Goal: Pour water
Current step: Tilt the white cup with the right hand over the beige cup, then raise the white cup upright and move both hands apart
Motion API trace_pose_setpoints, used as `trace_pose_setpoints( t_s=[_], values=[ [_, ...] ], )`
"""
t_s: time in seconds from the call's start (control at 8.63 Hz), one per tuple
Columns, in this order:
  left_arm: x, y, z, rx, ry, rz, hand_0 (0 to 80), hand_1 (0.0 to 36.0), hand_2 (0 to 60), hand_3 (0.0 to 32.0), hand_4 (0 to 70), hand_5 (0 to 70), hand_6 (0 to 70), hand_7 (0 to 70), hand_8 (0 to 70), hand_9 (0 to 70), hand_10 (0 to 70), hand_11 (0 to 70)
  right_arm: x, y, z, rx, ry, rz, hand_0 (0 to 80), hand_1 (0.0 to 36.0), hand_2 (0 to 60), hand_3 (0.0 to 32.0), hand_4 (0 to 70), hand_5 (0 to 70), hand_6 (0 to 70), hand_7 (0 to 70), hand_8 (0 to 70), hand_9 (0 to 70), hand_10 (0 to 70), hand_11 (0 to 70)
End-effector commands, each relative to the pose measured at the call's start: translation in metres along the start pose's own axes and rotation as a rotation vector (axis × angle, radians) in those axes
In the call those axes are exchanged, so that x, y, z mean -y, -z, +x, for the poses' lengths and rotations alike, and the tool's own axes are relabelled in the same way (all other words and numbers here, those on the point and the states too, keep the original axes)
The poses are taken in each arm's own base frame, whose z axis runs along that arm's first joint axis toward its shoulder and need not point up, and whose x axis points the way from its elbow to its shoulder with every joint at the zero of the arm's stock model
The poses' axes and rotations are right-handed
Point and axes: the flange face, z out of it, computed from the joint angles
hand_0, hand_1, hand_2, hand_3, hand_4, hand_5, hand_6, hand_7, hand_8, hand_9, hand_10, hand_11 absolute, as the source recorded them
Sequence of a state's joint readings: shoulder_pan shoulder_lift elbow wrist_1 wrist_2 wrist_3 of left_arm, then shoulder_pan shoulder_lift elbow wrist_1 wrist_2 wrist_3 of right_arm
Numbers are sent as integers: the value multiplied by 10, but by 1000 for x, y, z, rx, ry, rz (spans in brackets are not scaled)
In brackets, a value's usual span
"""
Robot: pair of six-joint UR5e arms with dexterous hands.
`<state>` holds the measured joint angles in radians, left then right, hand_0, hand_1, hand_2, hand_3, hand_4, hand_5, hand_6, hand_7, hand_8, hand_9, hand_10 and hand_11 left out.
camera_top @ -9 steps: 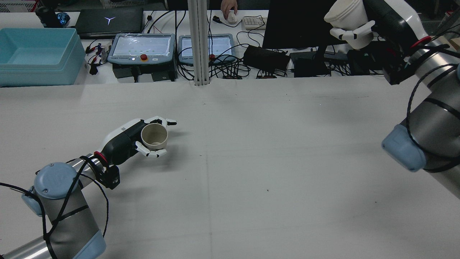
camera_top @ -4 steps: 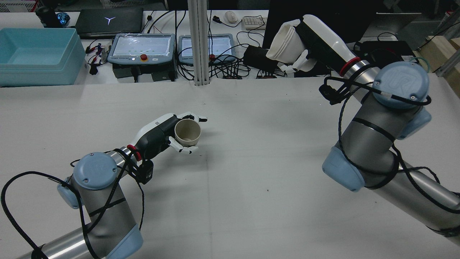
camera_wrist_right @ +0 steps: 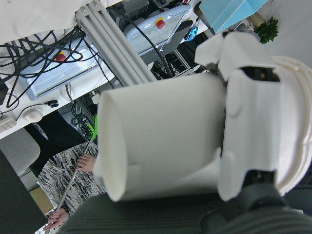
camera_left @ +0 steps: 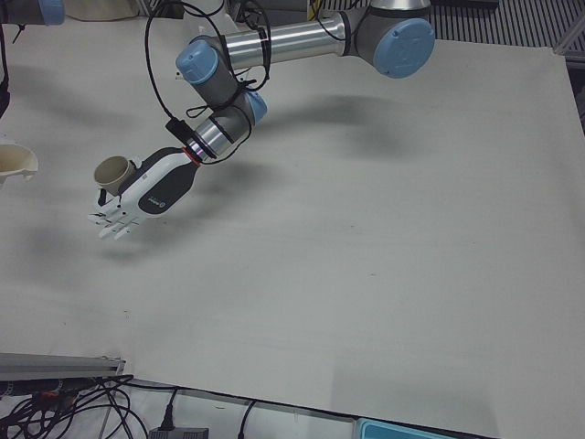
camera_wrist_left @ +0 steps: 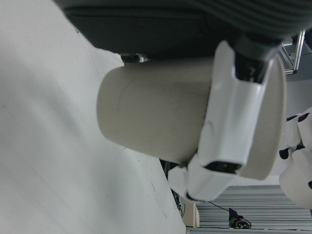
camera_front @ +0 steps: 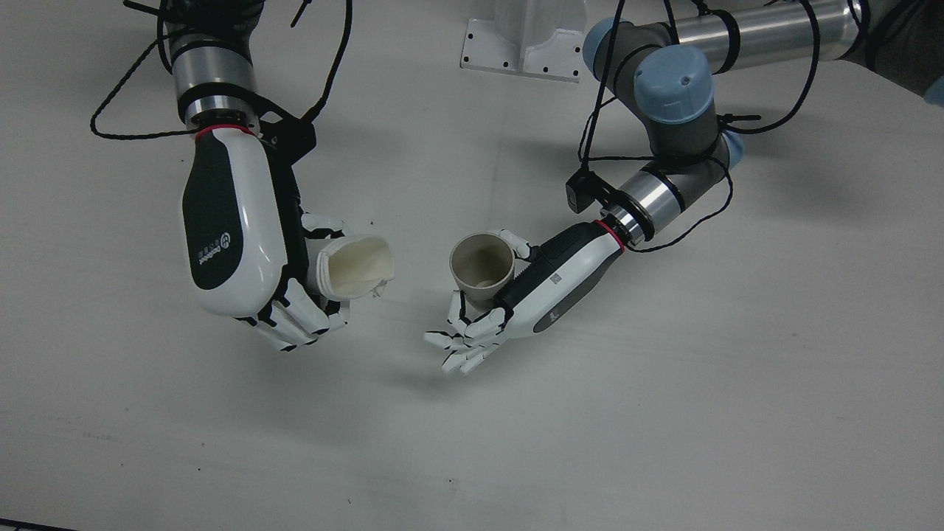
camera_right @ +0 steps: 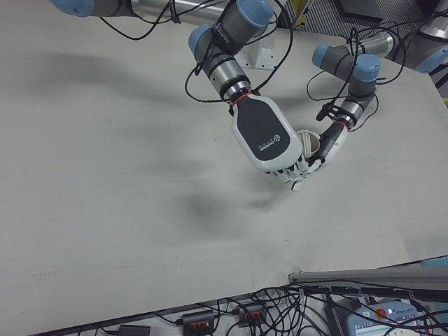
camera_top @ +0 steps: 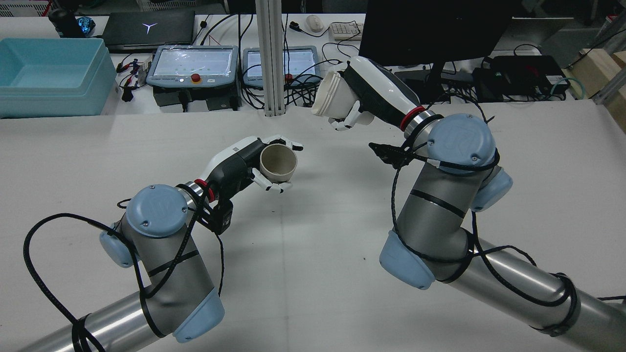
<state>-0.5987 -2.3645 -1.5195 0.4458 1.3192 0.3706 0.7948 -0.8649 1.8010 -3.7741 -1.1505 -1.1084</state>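
— While you hold both arms over the white table (camera_top: pixel 342 205), how do the hands sit?

— Your left hand (camera_top: pixel 239 164) reaches forward and inward, low over the table, palm turned toward the middle. It carries a beige cup (camera_top: pixel 278 162) that stands nearly upright, its mouth open to the rear camera. Your right hand (camera_top: pixel 374 100) is raised higher, beyond and to the right of it, wrist bent so the white paper cup (camera_top: pixel 331 98) it carries tips with its mouth toward the beige cup. In the front view the two cups are near but apart, the white cup (camera_front: pixel 352 267) on that view's left and the beige one (camera_front: pixel 481 267) on its right.

— What can't you make out?

— Whether either cup holds water: the beige cup's inside shows only a pale bottom, and the white one's inside looks plain cream. In the right-front view your right hand (camera_right: pixel 269 143) covers nearly all of its own cup and hides most of the beige one. The left-front view cuts the white cup (camera_left: pixel 16 162) off at its edge.

— And the fingers?

— Your left hand's fingers (camera_front: pixel 472 335) are only loosely curled, tips spread past the cup, thumb against the wall; the cup is pinched between them. Your right hand's fingers (camera_front: pixel 295 324) wrap tightly enough to dent the white cup's rim.
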Motion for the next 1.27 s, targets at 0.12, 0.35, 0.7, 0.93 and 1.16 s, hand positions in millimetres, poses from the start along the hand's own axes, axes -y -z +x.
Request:
trace_pose_setpoints(
  t_s=[0.12, 0.35, 0.7, 0.93, 1.16],
  values=[
    [2, -8, 3, 0, -5, 18, 800, 360, 600, 0, 700, 700, 141, 251, 85, 47, 15, 44, -77, 3, 23, -10, 9, -36, 800, 360, 600, 0, 700, 700, 700, 700, 460, 612, 620, 700],
    [7, -7, 19, -13, -8, 18, 749, 360, 600, 0, 700, 700, 133, 240, 83, 45, 15, 42, -49, 24, 0, 42, -10, -26, 732, 360, 600, 0, 645, 700, 700, 700, 440, 596, 644, 700],
    [40, 2, 60, -30, 59, 16, 692, 360, 600, 0, 700, 700, 128, 238, 84, 51, 31, 64, 85, 80, -39, 127, -143, 104, 560, 281, 600, 0, 515, 700, 700, 700, 454, 618, 700, 700],
    [109, 46, 75, -64, 112, 49, 800, 360, 600, 0, 700, 700, 122, 235, 78, 47, 35, 74, 190, 124, -29, 142, -333, 256, 504, 235, 600, 0, 364, 700, 665, 700, 459, 630, 700, 700],
    [173, 99, 87, -102, 111, 47, 800, 360, 600, 0, 700, 700, 124, 239, 77, 51, 41, 81, 285, 182, -18, 184, -411, 332, 477, 206, 600, 0, 296, 700, 641, 700, 476, 655, 700, 700]
  ],
)
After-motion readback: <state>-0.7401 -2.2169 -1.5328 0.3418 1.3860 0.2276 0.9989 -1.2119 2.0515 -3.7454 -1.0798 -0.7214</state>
